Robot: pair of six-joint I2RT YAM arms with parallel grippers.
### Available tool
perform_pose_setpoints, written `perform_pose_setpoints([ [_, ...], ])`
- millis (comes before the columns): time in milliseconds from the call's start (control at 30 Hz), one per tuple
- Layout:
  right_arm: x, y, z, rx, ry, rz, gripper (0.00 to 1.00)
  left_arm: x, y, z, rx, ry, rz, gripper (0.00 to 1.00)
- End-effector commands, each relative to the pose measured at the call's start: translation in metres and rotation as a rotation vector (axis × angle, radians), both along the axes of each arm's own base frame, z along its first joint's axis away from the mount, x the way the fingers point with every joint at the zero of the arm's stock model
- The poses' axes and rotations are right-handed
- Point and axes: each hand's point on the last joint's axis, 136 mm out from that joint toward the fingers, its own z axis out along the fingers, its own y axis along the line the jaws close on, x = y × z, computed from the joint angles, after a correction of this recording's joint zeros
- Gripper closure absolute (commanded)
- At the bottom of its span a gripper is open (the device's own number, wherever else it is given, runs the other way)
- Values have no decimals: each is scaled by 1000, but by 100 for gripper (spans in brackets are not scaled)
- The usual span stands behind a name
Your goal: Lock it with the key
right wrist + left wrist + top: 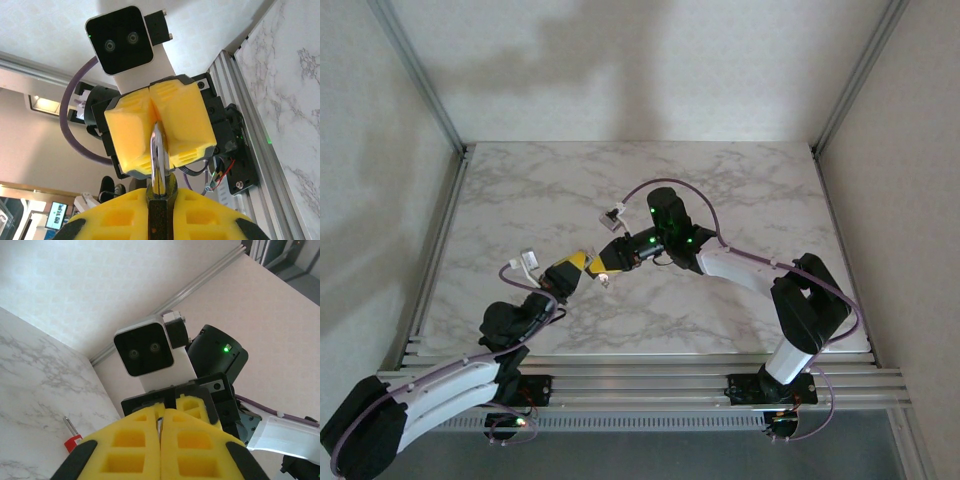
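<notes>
The padlock point(161, 220) is held in the air between both arms over the middle of the table. My right gripper point(161, 192) is shut on its black body. Its chrome shackle point(157, 155) runs up into the yellow pads of my left gripper point(152, 125), which is shut on it. In the left wrist view a sliver of the shackle point(161, 427) shows between the closed pads of my left gripper point(162, 412). The key point(72, 440), red-headed with a metal shaft, lies on the marble below and to the left. From above, my left gripper point(578, 266) and right gripper point(612, 258) meet tip to tip.
The marble table point(720, 190) is bounded by aluminium frame posts at the back corners and by slotted rails point(650, 365) along the near edge, where both arm bases are bolted. White walls close in the left, back and right sides.
</notes>
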Motion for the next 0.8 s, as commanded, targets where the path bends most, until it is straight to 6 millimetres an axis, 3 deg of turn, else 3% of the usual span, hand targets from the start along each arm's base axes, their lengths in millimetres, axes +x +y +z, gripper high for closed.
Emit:
perform_pose_setpoints([
  [0,57,19,56,141,-190,-235,100,-63,-64,-36,192,-1,-429,100],
  [267,57,19,55,137,-196,-233,100,-64,-68,-32,212,-23,-417,100],
  [767,39,4,23,73,-179,-203,97,-44,-45,-23,127,17,-252,100],
])
